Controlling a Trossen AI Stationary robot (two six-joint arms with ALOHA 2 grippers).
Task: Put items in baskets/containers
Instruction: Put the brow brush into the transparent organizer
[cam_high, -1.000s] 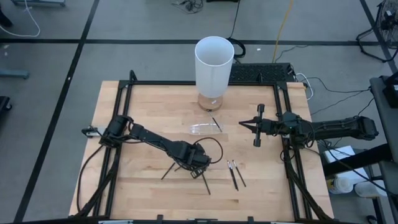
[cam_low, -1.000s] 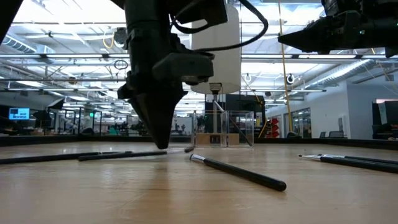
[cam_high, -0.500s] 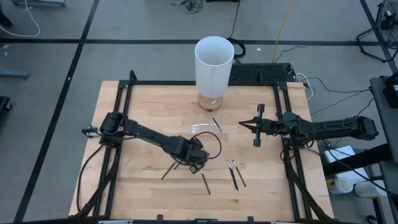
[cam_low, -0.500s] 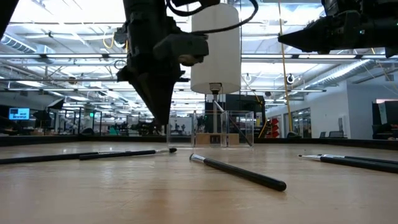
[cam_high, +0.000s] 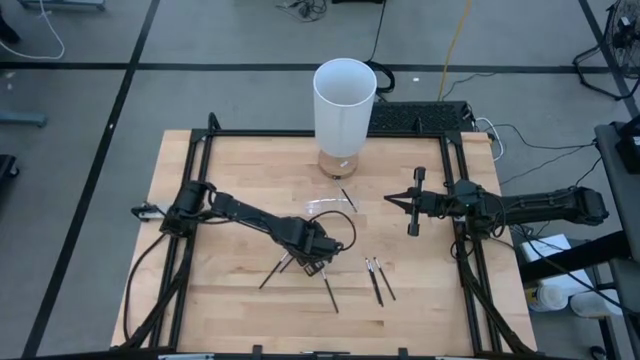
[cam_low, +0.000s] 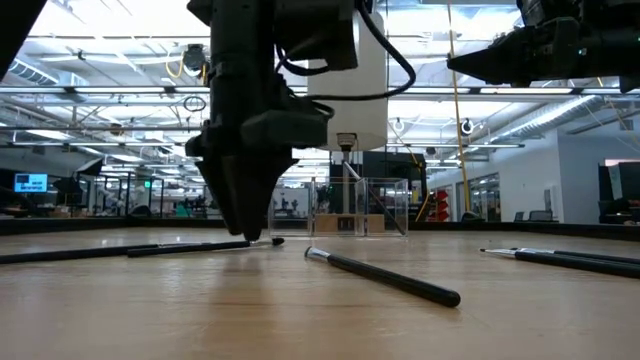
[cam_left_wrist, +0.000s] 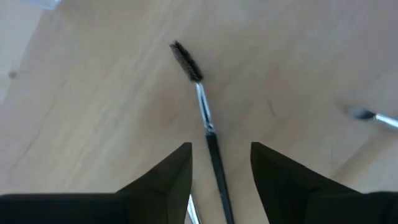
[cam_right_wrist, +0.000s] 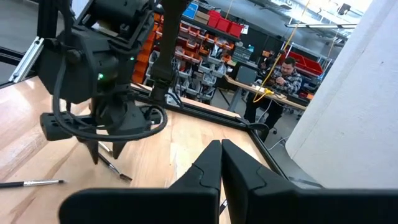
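1. The left end effector (cam_high: 316, 262) points down at the desk (cam_high: 230, 180), its two fingers (cam_left_wrist: 168, 180) spread apart with a thin dark stick (cam_left_wrist: 208, 134) lying between them. In the left wrist view the stick runs up through the gap, and its brushy tip reaches past the fingertips. The fingers straddle it without pinching it.
2. The left arm reaches in from the desk's left edge, low and stretched out, its wrist bent down over the middle of the front half.
3. Other sticks lie near: one (cam_high: 275, 272) just left of the end effector, one (cam_high: 331, 295) in front of it, and a pair (cam_high: 378, 280) to its right.
4. The clear container (cam_high: 325, 206) sits farther back, near the desk's middle, with one stick (cam_high: 347, 198) beside it. A tall white cylinder (cam_high: 344, 110) stands behind.
5. The right end effector (cam_high: 390, 199), fingers pressed together and holding nothing, hangs above the desk's right side, its arm reaching level from the right edge.
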